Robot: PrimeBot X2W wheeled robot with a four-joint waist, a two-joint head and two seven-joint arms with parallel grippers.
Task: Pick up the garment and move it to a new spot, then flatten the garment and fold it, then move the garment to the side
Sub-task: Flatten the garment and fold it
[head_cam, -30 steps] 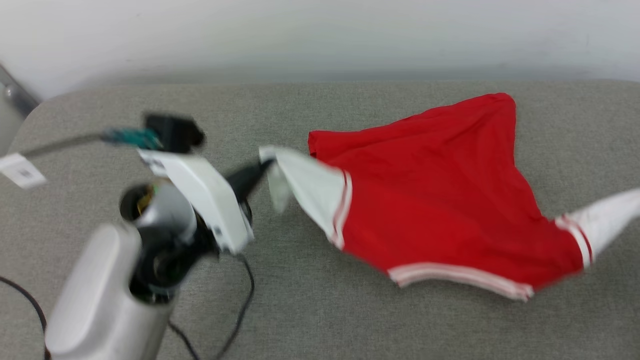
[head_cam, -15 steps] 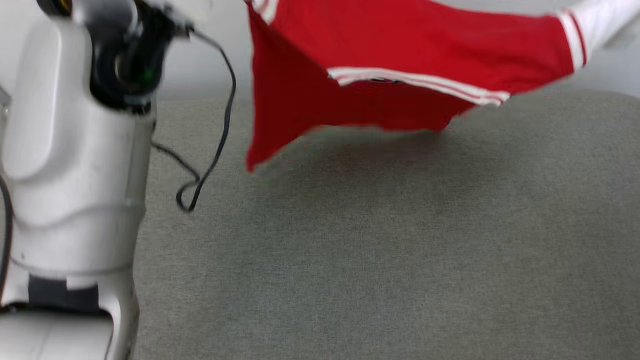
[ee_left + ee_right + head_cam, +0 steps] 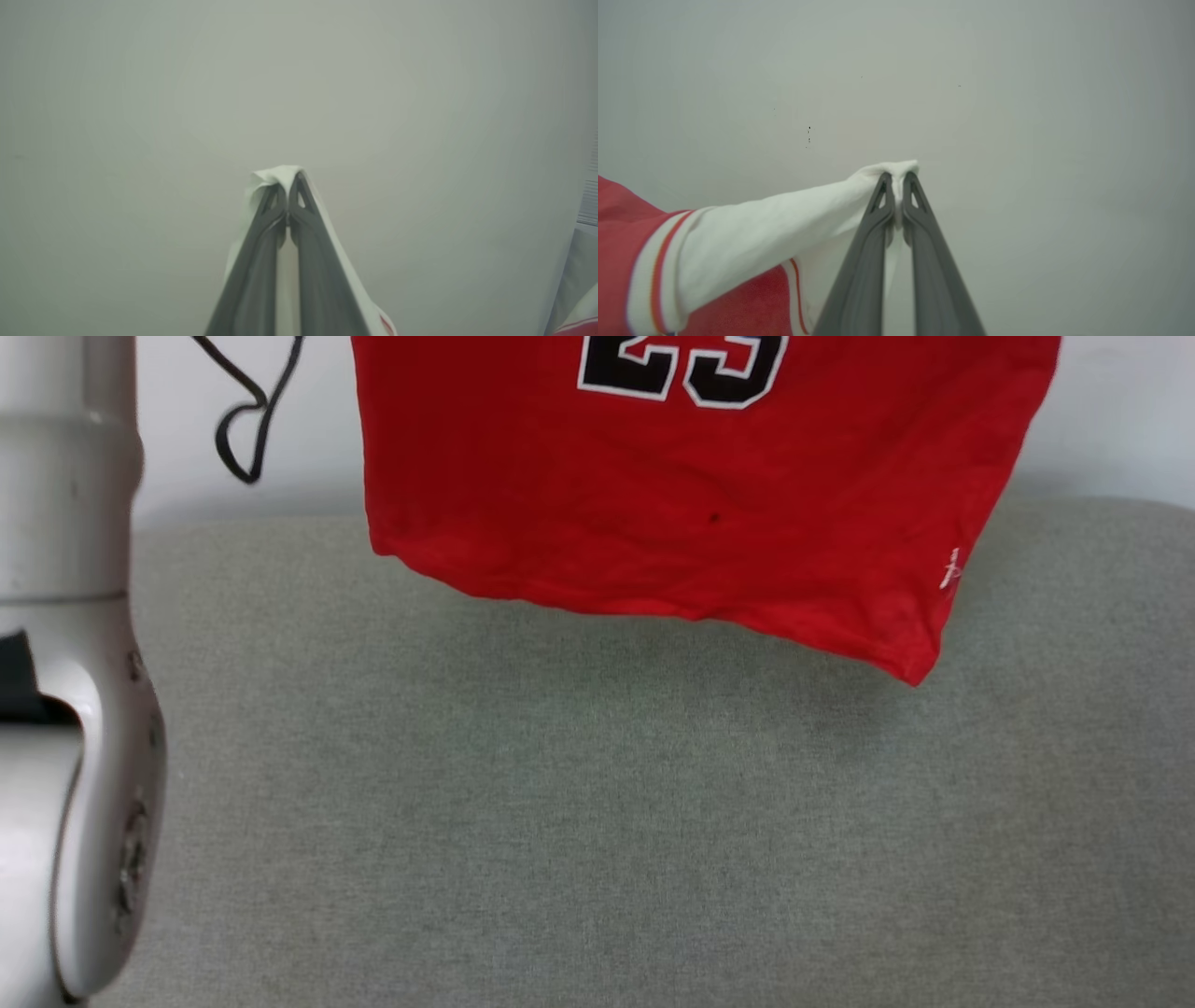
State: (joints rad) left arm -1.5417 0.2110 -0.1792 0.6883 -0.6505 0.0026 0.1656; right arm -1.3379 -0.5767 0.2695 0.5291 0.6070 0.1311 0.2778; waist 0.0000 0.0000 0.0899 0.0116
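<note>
Hoisted the red jersey T-shirt (image 3: 691,513) off the grey fabric surface (image 3: 597,821) within the last second. Was lying spread and rumpled there; now hangs free above it, lowest at the right hem corner, apparently clear of the top going by the shadow gap. Turned over as well, now showing the black "23" (image 3: 681,369) to the head camera.

Nearest: pale left forearm (image 3: 65,709) upright along the left edge of the head view, black cable (image 3: 247,420) looping beside it. Left gripper (image 3: 288,179) clenched on a white sleeve tip (image 3: 268,175), with cloth bunched over the fingertips and trailing down the right side. Right gripper (image 3: 899,179) likewise pinched tight on the other white sleeve (image 3: 775,219), pulled taut back to the striped trim and the red body. Both aimed at the plain pale wall (image 3: 1017,93) behind.

Reads as pick-up done, shirt held spread by both sleeves, mid-carry to the new spot. Not yet done: lay down, flatten, fold, shift aside.

Looks well set for a clean lay-down: hem first, then draw back to pull the wrinkles out. Worth watching the sleeve-tip grips. Very little cloth in each pinch, so could slip on a jerk.
</note>
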